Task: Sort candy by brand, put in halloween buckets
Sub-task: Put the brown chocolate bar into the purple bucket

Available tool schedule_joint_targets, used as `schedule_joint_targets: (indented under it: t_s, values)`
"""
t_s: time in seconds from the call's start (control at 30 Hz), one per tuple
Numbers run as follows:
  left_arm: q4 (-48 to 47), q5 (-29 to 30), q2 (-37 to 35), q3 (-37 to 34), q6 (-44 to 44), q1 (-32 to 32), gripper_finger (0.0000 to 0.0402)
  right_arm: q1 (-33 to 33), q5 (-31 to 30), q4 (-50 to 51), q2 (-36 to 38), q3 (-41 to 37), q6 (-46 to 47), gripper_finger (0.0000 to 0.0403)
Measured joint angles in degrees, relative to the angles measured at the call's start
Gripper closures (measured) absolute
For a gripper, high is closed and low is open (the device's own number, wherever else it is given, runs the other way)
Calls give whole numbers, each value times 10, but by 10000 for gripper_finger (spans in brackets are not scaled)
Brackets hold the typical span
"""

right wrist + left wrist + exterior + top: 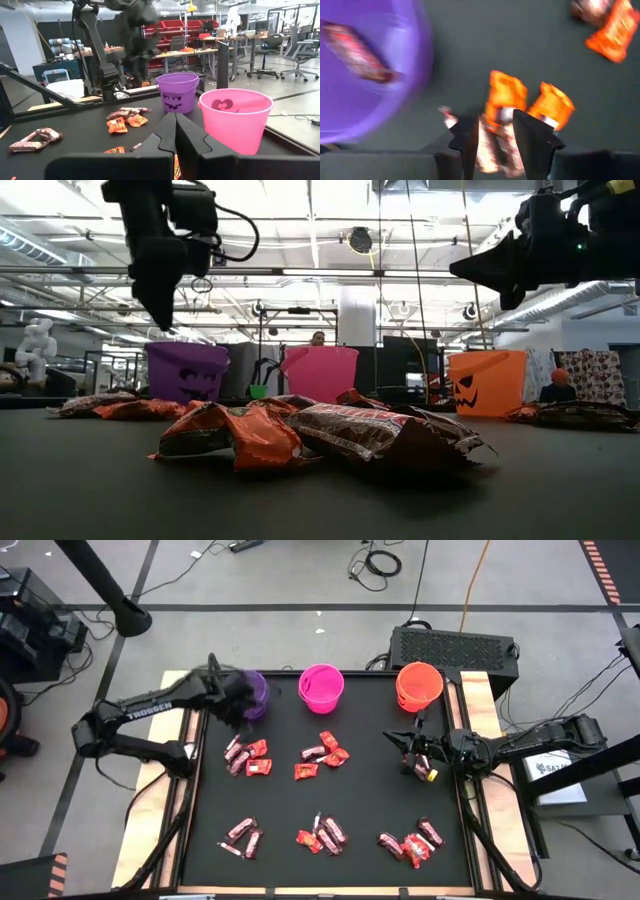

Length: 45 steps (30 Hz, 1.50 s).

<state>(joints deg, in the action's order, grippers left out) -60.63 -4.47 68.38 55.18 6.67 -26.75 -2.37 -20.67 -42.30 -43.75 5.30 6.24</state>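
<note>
Purple bucket [255, 692] rim sits beside the parted, empty left gripper [240, 712]; right gripper [408, 747] clenched over bare mat.

The left arm reaches in from the left edge of the worktop [210, 870], bent at the elbow, its left claw [495, 137] pointing down with its two fingers [466, 142] parted and nothing between them. The right arm stretches in low from the right edge, and its right claw [175, 131] hangs above the worktop with both fingers pressed flat together, gripping nothing.
</note>
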Motion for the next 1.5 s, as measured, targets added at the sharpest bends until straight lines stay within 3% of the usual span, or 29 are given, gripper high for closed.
schedule_joint_targets:
  t_s: [0.3, 0.6, 0.9, 1.5]
  values:
    - [-3, 11, 1, -67, 175, 173, 274, 0, 3, -10, 0, 0, -1, 403]
    - [1, 44, 2, -99, 281, 261, 274, 0, 106, -29, 1, 0, 8, 403]
    - [19, 63, 33, -141, 305, 277, 274, 0, 106, -20, 1, 0, 23, 403]
    - [42, 116, 109, -144, 301, 272, 274, 0, 106, -16, 0, 0, 21, 403]
